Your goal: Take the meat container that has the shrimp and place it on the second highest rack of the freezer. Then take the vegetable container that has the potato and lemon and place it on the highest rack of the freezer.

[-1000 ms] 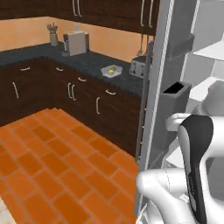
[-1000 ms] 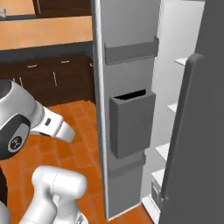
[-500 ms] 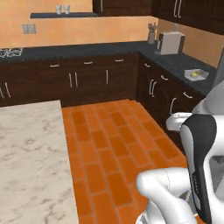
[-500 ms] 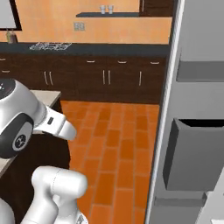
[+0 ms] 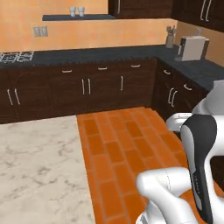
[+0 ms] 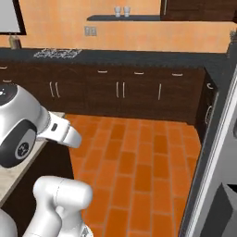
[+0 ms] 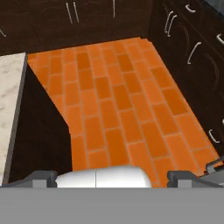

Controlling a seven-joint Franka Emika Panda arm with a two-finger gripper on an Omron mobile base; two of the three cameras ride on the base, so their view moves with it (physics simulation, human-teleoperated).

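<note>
Base swung off the freezer [image 6: 210, 176], now cut off at right; fingers [image 7: 46, 177] wide apart, empty.

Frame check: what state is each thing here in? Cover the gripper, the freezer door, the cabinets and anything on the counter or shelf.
gripper: open, holding nothing, over the tile floor.
freezer door: swung open, inner side with grey bin showing.
base cabinet doors: all shut.
glasses: upright on the wall shelf.
coffee machine: upright on the counter.
</note>
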